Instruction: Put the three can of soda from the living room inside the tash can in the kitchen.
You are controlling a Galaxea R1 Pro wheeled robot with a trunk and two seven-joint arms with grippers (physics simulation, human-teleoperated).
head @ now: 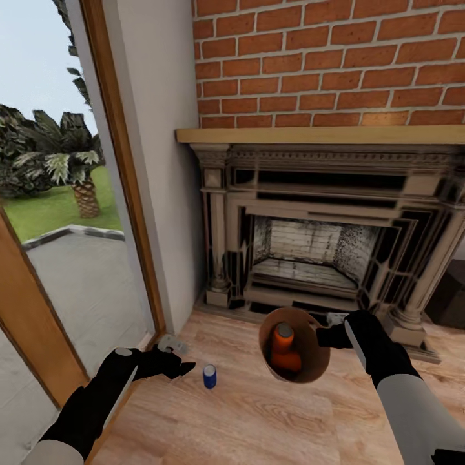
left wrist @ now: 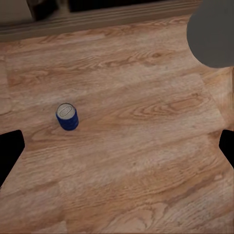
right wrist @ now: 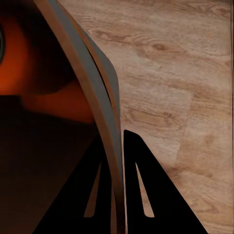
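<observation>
Up close, right jaws pinch the tash can rim; overhead, orange cans inside.

Red-brick chimney above ornate dark fireplace, wood-framed glass door beside, light wood floor.

My head camera looks down at the fireplace; both wrist cameras hover close over the same floor
</observation>
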